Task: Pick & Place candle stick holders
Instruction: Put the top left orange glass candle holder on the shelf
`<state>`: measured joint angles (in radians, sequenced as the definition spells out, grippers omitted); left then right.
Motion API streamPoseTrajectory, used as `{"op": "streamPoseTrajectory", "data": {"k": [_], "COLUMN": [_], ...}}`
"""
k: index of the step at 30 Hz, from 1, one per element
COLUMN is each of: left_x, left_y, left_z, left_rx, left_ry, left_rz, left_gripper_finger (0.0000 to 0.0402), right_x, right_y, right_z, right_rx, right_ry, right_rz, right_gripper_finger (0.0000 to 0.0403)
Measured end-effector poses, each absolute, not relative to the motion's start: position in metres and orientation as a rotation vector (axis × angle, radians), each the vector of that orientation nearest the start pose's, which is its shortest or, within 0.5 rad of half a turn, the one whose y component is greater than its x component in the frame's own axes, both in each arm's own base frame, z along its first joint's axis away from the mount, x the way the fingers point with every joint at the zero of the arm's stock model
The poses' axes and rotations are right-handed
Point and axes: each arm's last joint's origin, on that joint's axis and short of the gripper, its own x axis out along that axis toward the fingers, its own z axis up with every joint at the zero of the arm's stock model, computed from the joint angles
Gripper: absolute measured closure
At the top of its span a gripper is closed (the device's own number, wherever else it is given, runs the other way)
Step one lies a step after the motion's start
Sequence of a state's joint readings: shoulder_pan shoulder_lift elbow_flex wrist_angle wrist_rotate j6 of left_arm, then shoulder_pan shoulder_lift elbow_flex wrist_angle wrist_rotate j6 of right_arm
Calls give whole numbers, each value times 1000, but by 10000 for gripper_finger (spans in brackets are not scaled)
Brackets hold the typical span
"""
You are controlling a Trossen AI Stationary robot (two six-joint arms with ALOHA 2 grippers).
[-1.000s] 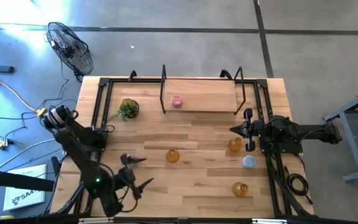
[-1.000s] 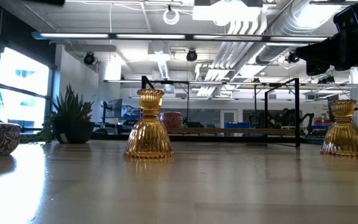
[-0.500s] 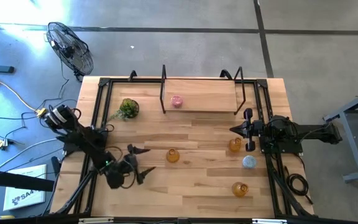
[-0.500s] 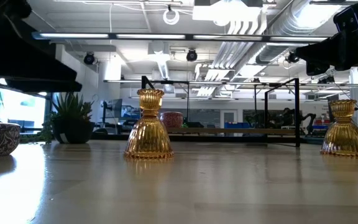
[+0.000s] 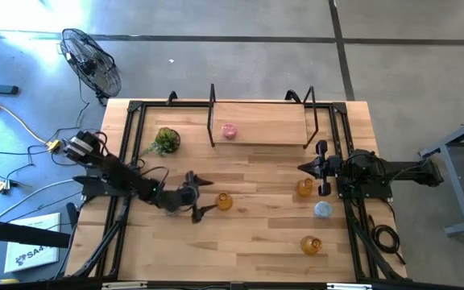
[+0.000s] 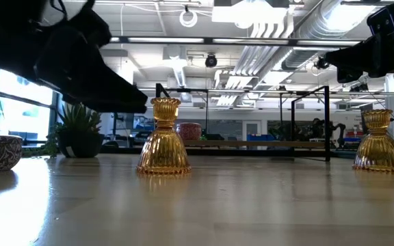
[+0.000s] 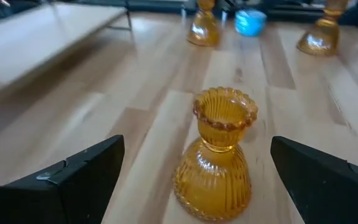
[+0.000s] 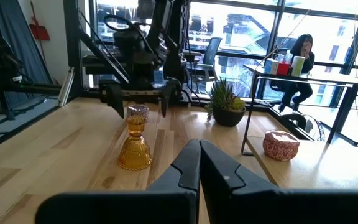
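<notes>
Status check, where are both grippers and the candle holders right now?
Left gripper open, straddling centre amber holder, not gripping. Right gripper shut, parked at right edge. Nothing in the way.

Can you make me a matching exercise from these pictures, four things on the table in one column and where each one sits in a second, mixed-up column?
Things
1. pink squat glass candle holder
2. light blue squat glass candle holder
3. green leafy plant ball
4. amber ribbed glass candle holder

Places
A. on the bare tabletop near its far left corner
B. just ahead of the left gripper, whose jaws are open
C. on the raised wooden shelf at the table's far side
D. near the right edge, between two other amber holders

Pairs: 1-C, 2-D, 3-A, 4-B
</notes>
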<state>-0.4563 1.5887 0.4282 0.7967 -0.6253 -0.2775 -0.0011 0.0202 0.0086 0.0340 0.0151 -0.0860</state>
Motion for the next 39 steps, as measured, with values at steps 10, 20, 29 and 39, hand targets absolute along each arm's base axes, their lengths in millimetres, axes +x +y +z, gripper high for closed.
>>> {"op": "streamPoseTrajectory", "data": {"k": [10, 20, 29, 39], "left_x": [248, 256, 267, 295], "left_y": [-93, -97, -102, -97], "left_z": [133, 109, 88, 79], "left_rx": [-125, -125, -96, -51], "left_ry": [317, 309, 329, 330], "left_rz": [137, 114, 97, 81], "left_gripper_finger": [2, 2, 2, 2], "right_x": [98, 98, 98, 98], "right_y": [-1, -1, -1, -1], "right_z": [168, 168, 168, 168], "right_rx": [-86, -86, -86, -86], "right_ry": [-22, -22, -22, -22], "right_rz": [-17, -17, -17, -17], "right_gripper_finger": [402, 402, 402, 402]}}
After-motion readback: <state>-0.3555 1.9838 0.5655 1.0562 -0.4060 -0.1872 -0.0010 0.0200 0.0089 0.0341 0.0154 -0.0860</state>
